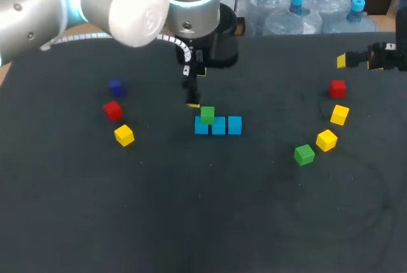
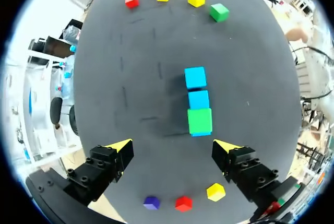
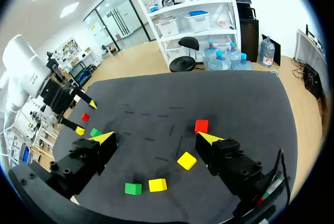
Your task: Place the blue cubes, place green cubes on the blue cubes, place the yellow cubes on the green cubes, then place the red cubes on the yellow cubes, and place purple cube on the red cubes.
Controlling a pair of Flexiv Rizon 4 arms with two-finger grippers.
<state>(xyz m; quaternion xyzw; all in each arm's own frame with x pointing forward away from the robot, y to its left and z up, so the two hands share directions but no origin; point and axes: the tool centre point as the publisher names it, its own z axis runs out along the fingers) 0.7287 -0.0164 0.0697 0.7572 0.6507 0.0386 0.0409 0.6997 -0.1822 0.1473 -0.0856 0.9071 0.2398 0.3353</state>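
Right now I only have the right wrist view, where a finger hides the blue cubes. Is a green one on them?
Observer: Yes, one green cube sits across the end and middle blue cubes.
Operator: How many are down?
Observer: Three blue cubes, side by side in one row.
Operator: And the purple one?
Observer: The purple cube lies on the table towards the left arm's side, near a red cube and a yellow cube.

Blue cubes (image 2: 195, 78), just ahead of the left gripper (image 2: 172, 144): no text can be read.
Green cube (image 2: 200, 120): likewise none.
Table (image 2: 250, 51): no label, number or sign can be read.
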